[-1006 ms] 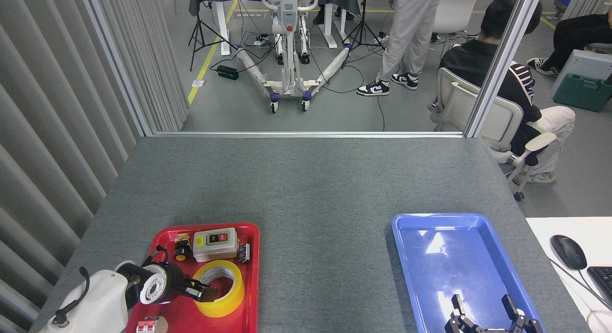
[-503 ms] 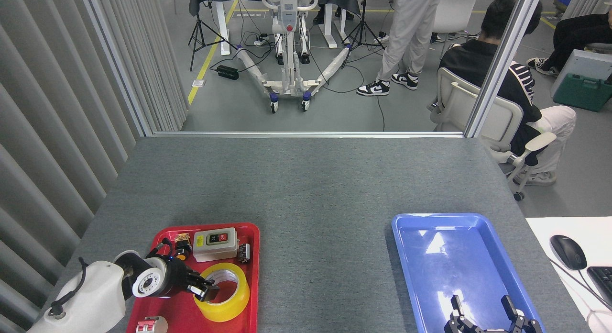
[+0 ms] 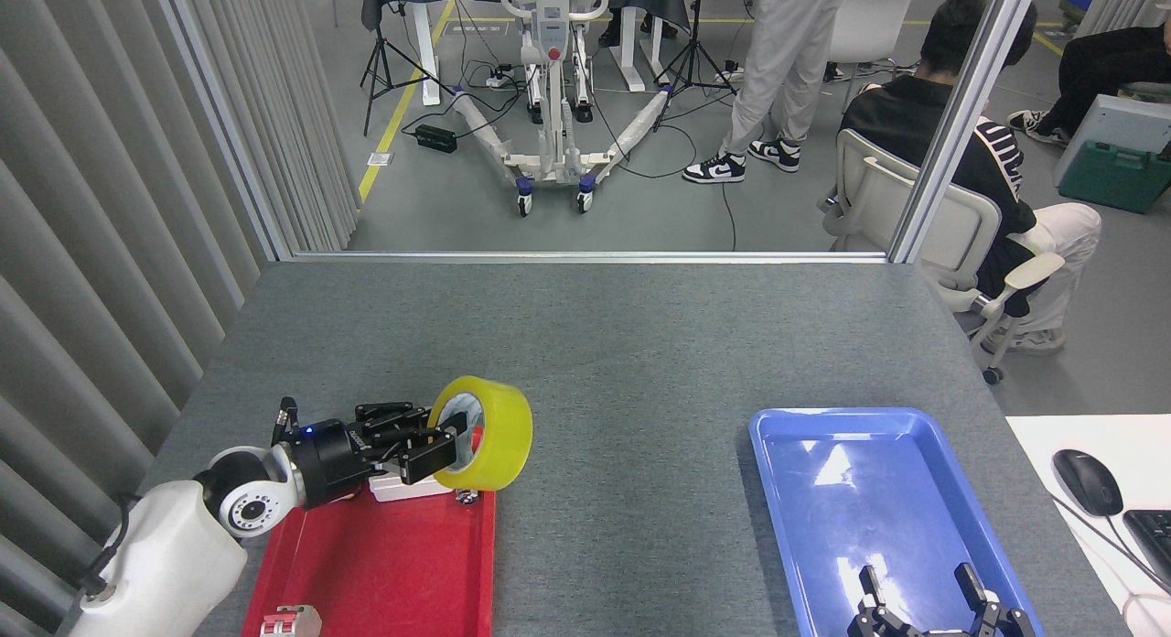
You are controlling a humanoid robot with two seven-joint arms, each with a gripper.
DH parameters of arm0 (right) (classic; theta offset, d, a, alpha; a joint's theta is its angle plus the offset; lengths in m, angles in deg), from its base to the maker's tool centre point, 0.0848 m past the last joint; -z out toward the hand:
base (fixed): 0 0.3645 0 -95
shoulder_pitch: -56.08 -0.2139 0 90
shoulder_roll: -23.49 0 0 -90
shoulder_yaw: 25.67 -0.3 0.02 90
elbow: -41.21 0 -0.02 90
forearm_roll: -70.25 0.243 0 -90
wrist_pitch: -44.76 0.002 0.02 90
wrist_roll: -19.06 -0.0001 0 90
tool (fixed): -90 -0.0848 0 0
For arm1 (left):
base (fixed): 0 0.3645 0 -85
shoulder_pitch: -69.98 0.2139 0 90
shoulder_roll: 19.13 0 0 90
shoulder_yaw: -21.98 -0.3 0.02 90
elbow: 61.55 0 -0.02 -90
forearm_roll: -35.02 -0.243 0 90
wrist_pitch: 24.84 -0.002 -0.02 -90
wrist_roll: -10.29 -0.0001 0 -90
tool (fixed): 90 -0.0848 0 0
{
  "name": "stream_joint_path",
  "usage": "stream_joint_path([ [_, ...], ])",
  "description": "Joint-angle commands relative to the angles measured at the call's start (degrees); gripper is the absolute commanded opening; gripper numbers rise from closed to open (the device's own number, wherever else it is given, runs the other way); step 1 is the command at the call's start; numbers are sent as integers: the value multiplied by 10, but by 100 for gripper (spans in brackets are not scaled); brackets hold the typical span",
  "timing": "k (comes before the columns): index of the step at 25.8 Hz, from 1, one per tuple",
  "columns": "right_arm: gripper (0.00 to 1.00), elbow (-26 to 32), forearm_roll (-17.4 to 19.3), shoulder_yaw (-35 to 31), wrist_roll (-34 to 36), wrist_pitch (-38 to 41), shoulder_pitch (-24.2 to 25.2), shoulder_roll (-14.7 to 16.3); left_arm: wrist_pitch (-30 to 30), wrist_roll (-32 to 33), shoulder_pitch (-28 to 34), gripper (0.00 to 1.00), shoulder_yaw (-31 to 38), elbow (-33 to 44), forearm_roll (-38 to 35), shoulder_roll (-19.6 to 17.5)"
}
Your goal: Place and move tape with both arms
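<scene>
The left gripper (image 3: 430, 445) pinches the tape (image 3: 482, 433) — one jaw inside its core, one outside — above the red tray (image 3: 384, 564); the right gripper (image 3: 924, 596) — jaws spread — sits over the blue tray (image 3: 778, 491).

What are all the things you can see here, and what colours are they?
tape: one, yellow roll, held tilted above the red tray's far end
red tray: one, red, table's near left
switch box: one, pale, mostly hidden behind the gripper
small part: one, red and white, tray's near edge
blue tray: one, blue, empty, near right
table: one, grey
mouse: one, black, far right
seated person: one, dark top, beyond the table
left gripper: black, gripping the tape
right gripper: black, fingers spread, over the blue tray
</scene>
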Motion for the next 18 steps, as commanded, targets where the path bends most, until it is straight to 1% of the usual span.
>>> stream_joint_path([
  [1, 100, -1, 0, -5, 5, 22, 1, 2, 33, -87, 13, 0, 53, -58, 15, 73],
  [2, 100, -1, 0, -7, 5, 30, 1, 2, 33, -88, 14, 0, 43, -57, 15, 88],
  [4, 100, -1, 0, -9, 7, 47, 2, 3, 33, -95, 30, 0, -14, -48, 13, 134],
  [5, 100, -1, 0, -13, 9, 57, 2, 3, 33, -97, 41, 0, -31, -49, 12, 158],
  [7, 100, -1, 0, -17, 14, 75, 2, 3, 33, -94, 47, 0, -40, -52, 6, 184],
  [8, 100, -1, 0, -18, 14, 82, 2, 3, 33, -88, 48, 0, -57, -53, 4, 195],
  [10, 100, -1, 0, -21, 13, 94, 3, 3, 33, -91, 47, 0, -91, -56, -9, 214],
  [13, 100, -1, -2, -24, 14, 144, 5, 4, 33, -96, 47, 0, -89, -69, -20, 233],
  [16, 100, -1, -2, -48, 19, 241, 17, 6, 33, -101, 44, 0, -89, -83, -14, 238],
  [18, 100, -1, -2, -65, 32, 320, 23, 6, 33, -123, 44, 0, -89, -81, -10, 237],
])
